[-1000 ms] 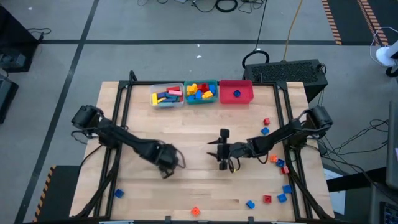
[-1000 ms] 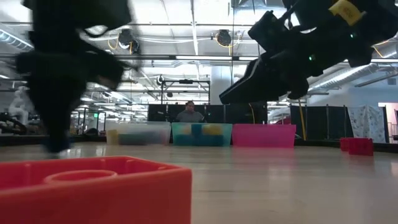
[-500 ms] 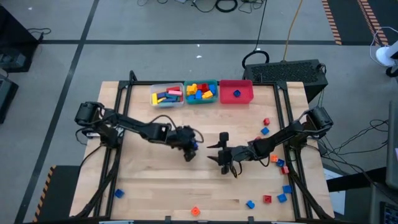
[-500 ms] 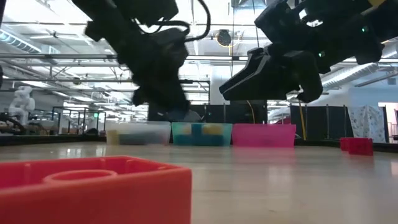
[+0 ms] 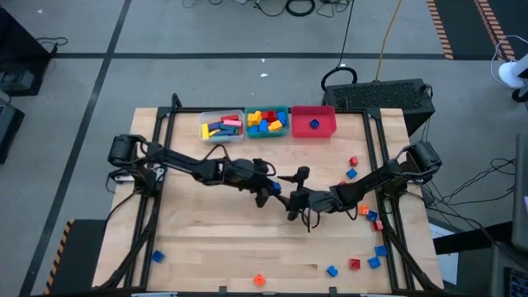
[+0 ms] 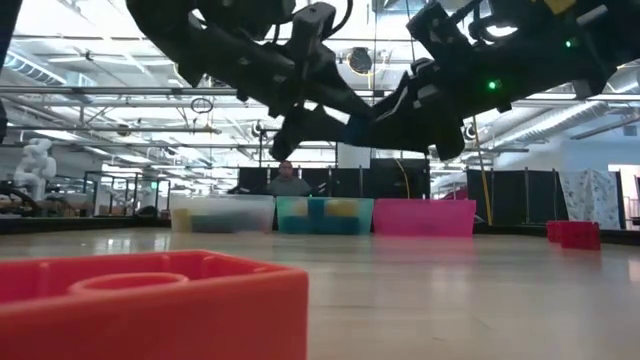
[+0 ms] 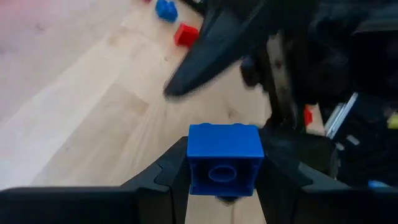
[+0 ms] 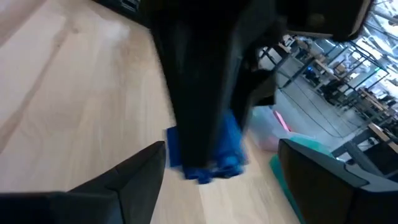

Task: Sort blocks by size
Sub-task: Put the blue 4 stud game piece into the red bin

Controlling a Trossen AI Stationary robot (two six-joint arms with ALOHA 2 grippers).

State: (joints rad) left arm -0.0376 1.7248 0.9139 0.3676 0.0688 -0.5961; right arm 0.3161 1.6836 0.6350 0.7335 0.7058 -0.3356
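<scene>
Blue brick at centre frame in the high view, pinched in the left gripper, with the right gripper just beside it, fingers spread wide and empty. Loose blocks lie scattered toward the lower right; three bins line the upper middle.

Low view: both arms meet at upper centre, a big red brick filling the lower left.

Left wrist view: the blue brick sits clamped between the fingers, lower centre.

Right wrist view: its fingers stand far apart, the blue brick mid-frame between them but untouched.
</scene>
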